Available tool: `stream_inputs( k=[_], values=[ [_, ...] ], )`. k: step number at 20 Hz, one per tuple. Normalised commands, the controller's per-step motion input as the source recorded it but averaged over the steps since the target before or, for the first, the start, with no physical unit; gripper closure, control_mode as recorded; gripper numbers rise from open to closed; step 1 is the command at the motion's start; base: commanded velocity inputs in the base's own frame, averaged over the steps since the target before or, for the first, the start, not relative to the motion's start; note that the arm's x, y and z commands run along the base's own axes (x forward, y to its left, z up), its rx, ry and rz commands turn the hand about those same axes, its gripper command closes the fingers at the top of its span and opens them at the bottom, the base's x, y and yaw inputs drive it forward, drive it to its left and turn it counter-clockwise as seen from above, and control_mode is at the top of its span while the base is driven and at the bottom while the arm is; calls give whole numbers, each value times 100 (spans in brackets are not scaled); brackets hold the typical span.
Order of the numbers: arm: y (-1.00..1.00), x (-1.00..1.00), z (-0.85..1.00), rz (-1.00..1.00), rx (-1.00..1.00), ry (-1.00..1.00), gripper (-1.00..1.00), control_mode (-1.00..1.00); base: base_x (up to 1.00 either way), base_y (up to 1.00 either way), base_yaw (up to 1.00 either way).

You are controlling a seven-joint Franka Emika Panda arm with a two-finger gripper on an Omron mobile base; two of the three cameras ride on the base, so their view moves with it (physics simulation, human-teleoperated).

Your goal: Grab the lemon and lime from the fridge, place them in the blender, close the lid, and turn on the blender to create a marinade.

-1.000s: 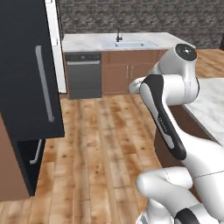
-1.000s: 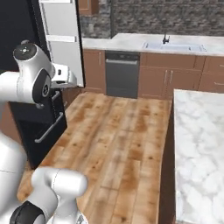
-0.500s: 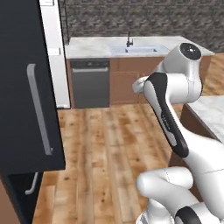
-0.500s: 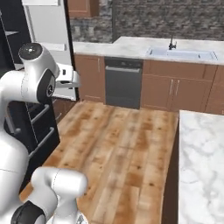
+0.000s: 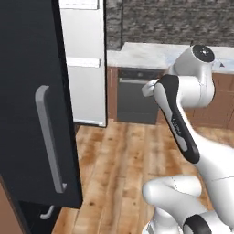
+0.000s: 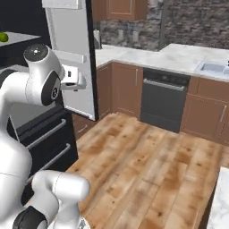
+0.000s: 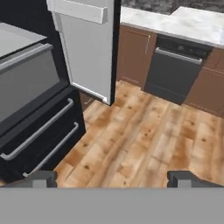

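The fridge stands open at the left of the hand view, with pale grey shelves above two dark drawers that carry bar handles. Its open door shows a white inner face with a bin at the top. The lime, a small green ball, rests on an upper fridge shelf at the far left of the right base view. My gripper is open wide with nothing between its fingertips. It hangs over the wooden floor, facing the fridge's lower part from some way off. The hand sits in front of the open door.
The fridge's dark outer side with a grey handle looms close at the left. A dishwasher sits under a marble counter with brown cabinets. A sink lies at the far right. Wooden floor spreads in front.
The whole picture has shifted in both base views: the base has moved, so the fridge now sits nearer and more of its open door and shelves has come into sight. The gripper stays open.
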Motion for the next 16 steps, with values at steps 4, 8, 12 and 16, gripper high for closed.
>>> stream_inputs(
  k=[4,8,12,16],
  values=[
    [0,0,0,0,0,0,-100,100,90,0,59],
    [0,0,0,0,0,0,-100,100,82,-2,63],
    [0,0,0,0,0,0,-100,100,79,-20,63],
    [0,0,0,0,0,0,-100,100,70,-27,62]
  ],
)
